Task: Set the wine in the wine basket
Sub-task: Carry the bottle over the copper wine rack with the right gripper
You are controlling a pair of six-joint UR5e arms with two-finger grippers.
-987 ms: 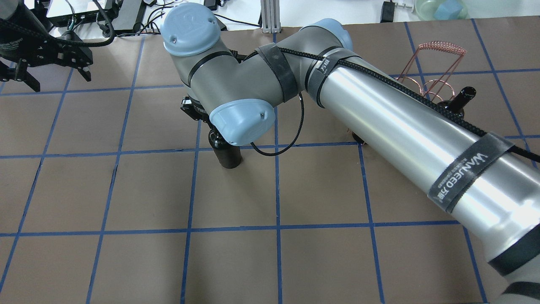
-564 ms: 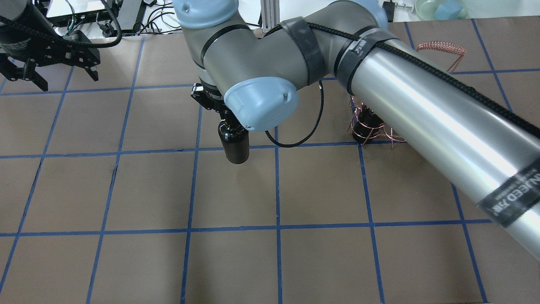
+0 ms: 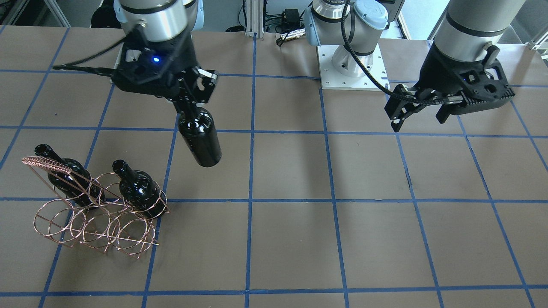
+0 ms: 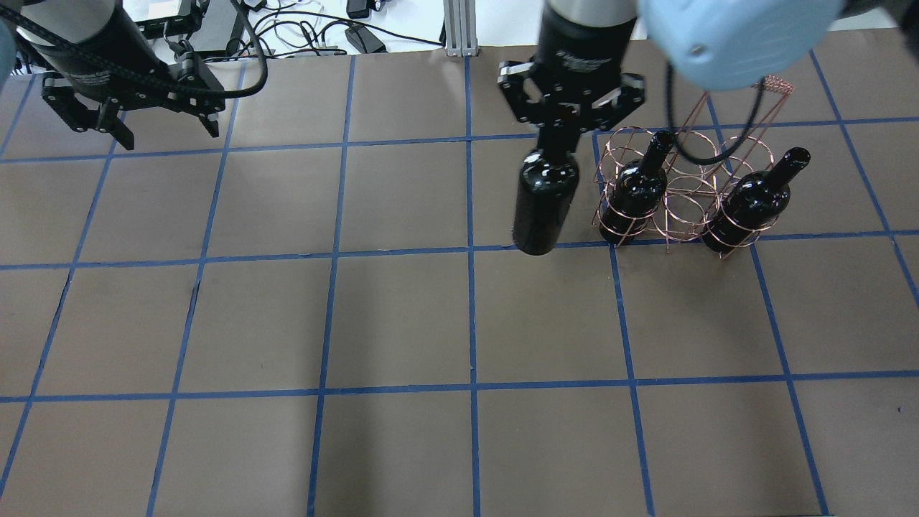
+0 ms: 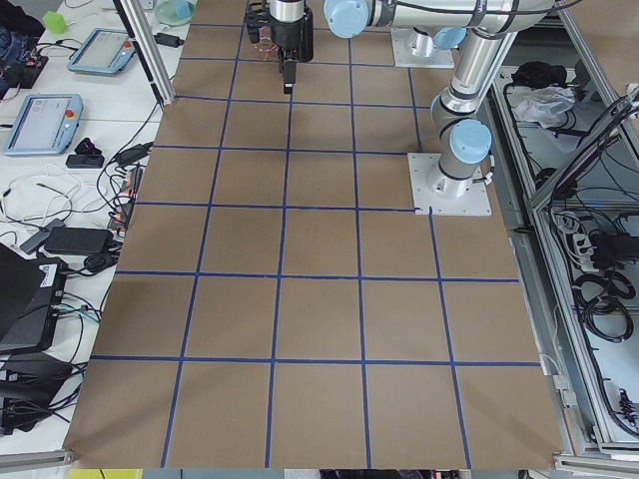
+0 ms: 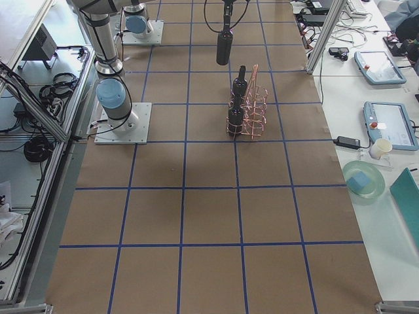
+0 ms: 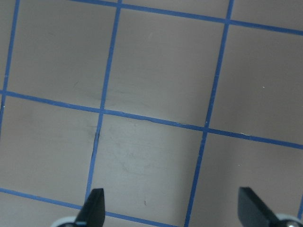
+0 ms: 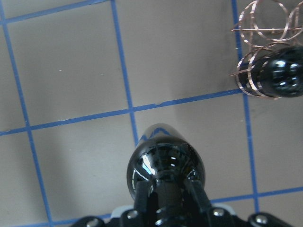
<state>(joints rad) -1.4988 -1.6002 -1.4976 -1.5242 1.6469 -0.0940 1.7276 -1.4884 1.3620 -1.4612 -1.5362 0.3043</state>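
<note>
My right gripper (image 4: 560, 140) is shut on the neck of a glossy black wine bottle (image 4: 546, 197) and holds it in the air, upright, just left of the copper wire wine basket (image 4: 682, 194). The held bottle also shows in the front view (image 3: 199, 137) and the right wrist view (image 8: 165, 165). Two more black bottles (image 4: 639, 190) (image 4: 750, 201) stand in ring slots of the basket (image 3: 94, 214). My left gripper (image 4: 122, 122) is open and empty at the far left; its fingertips (image 7: 97, 205) hang above bare table.
The brown table (image 4: 402, 323) carries a grid of blue tape lines. Cables and equipment lie beyond its far edge (image 4: 301, 29). The basket's coiled handle (image 4: 775, 86) rises at its far side.
My right gripper has lifted the bottle off the table and carried it right, from the table's middle to just beside the basket. The left gripper has shifted slightly right.
</note>
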